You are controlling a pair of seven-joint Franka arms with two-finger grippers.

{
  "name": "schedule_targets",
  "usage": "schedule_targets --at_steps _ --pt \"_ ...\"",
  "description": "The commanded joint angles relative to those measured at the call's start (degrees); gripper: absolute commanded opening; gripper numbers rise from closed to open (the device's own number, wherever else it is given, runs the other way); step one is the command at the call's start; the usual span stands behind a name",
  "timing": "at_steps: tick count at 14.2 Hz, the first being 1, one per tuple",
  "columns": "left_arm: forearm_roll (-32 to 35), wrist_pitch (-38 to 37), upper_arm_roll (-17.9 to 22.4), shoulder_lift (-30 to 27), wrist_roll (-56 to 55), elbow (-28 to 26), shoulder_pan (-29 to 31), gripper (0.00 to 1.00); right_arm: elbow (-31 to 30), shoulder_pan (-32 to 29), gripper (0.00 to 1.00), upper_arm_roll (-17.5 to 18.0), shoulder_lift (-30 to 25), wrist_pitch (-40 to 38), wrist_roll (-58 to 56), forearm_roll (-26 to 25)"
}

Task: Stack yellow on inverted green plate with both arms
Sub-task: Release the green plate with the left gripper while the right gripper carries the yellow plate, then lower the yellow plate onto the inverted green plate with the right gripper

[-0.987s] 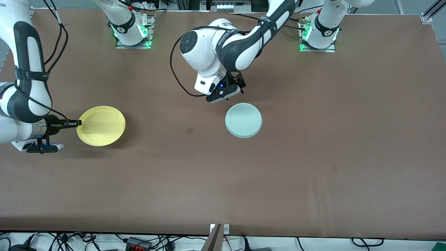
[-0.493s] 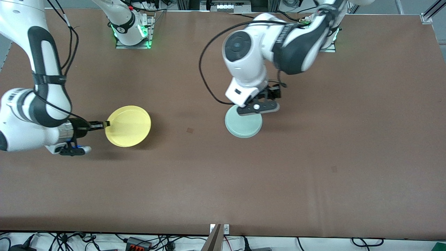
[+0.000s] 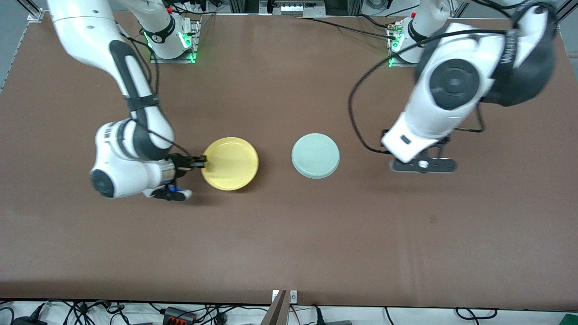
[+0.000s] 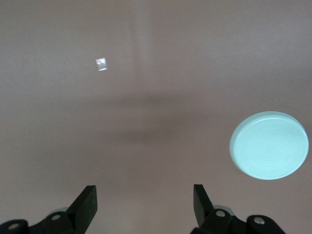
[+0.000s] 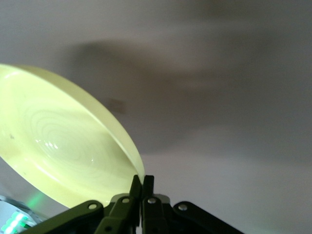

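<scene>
The right gripper [image 3: 202, 159] pinches the rim of the yellow plate [image 3: 231, 163], carrying it beside the upside-down green plate [image 3: 315, 155] on the table [image 3: 289, 243]. The left gripper [image 4: 145, 195] waits, jaws wide, holding nothing. Next, the yellow plate must go on top of the green plate.

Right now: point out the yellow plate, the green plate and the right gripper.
yellow plate [image 3: 231, 163], front view, middle of its inner face.
green plate [image 3: 315, 155], front view, middle of its upturned flat underside.
right gripper [image 3: 202, 159], front view, fingertips shut on the yellow plate's rim.
</scene>
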Motion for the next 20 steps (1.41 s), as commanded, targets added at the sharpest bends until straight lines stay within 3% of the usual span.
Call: schedule_targets --at_steps 1,3,5,9,13,20 --pt "-2.86 -0.73 -0.53 -3.03 6.47 -1.12 4.65 1.00 0.97 4.41 0.00 -0.58 1.86 4.18 5.66 5.11" --pt "-3.83 -0.90 -0.44 -5.49 7.71 -2.26 6.67 1.00 0.97 8.19 0.00 -0.58 2.83 8.75 10.76 9.60" --pt "-6.28 -1.17 -0.27 -7.34 11.55 -3.92 8.96 1.00 0.97 12.15 0.00 -0.58 3.53 13.32 11.92 9.97" --pt "-7.18 3.12 1.75 -15.49 16.94 -15.24 10.29 1.00 1.05 17.78 0.00 -0.58 5.11 20.27 13.76 10.15" --pt "-7.18 10.51 6.14 -24.03 20.89 -27.03 10.29 1.00 0.97 21.65 0.00 -0.58 5.99 20.28 15.17 10.15" --pt "-7.44 12.37 8.17 -26.06 22.04 -27.66 9.58 1.00 0.97 21.74 0.00 0.91 7.84 21.95 14.82 10.23"
